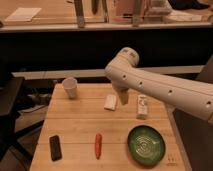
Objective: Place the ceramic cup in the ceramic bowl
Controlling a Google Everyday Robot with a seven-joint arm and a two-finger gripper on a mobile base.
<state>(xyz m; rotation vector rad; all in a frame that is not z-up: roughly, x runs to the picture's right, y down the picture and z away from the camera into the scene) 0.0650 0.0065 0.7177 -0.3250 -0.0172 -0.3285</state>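
Note:
The ceramic cup (pixel 70 87) is small, white and tapered, and stands upright at the back left of the wooden table (pixel 80 125). The ceramic bowl (pixel 145 145) is wide, shallow and dark green, and sits at the front right. My white arm reaches in from the right. My gripper (pixel 121 98) hangs down from it over the middle back of the table, right of the cup and well behind the bowl. It is next to a flat white block (pixel 110 102).
A white bottle (pixel 142 106) lies right of the gripper. A red elongated object (pixel 98 145) and a black rectangular object (pixel 55 147) lie near the front edge. A dark counter runs behind the table.

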